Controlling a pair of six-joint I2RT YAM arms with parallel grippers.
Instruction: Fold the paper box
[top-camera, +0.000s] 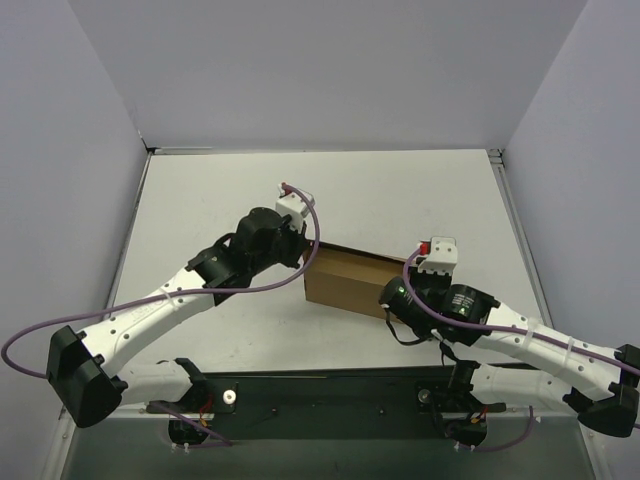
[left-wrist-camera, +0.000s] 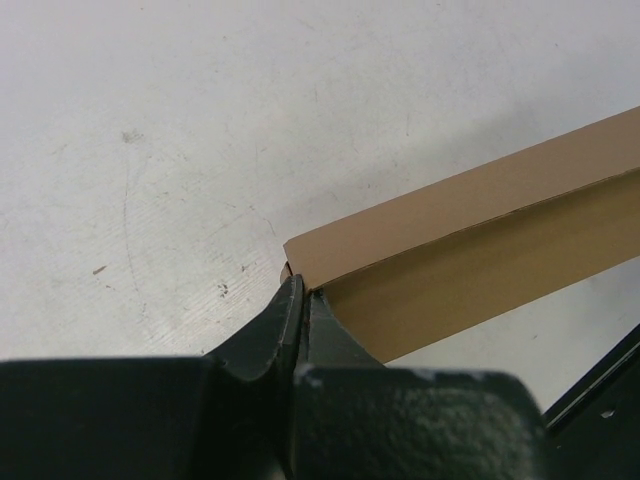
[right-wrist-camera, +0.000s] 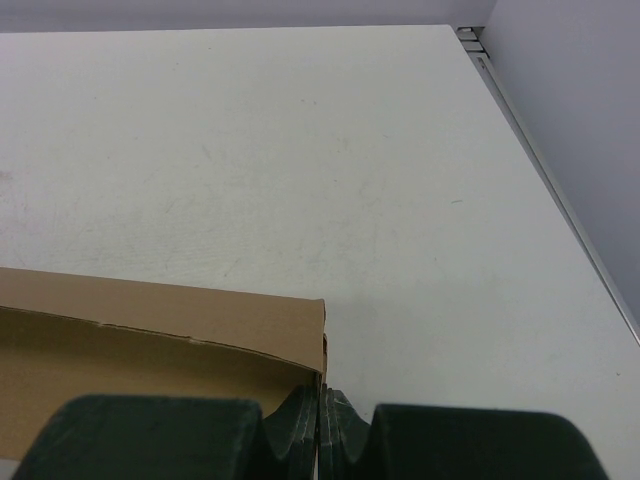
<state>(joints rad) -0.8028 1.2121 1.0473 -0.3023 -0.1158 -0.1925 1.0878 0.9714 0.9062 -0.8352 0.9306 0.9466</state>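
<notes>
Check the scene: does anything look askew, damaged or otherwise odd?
Nothing looks spilled or broken. The paper box is slightly askew to the edges of the table, pinched at opposite ends by the left tool and right tool.

paper box (top-camera: 345, 285): matt brown cardboard, smooth faces. table (top-camera: 400, 190): matt white, faintly scuffed and scratched.

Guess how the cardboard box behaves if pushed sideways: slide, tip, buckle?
Probably neither slides nor tips: the paper box is held up above the smooth table. Likely light, with thin walls that could flex under a hard push. With the left gripper and right gripper each pinching an end corner, a shove might skew it.
</notes>
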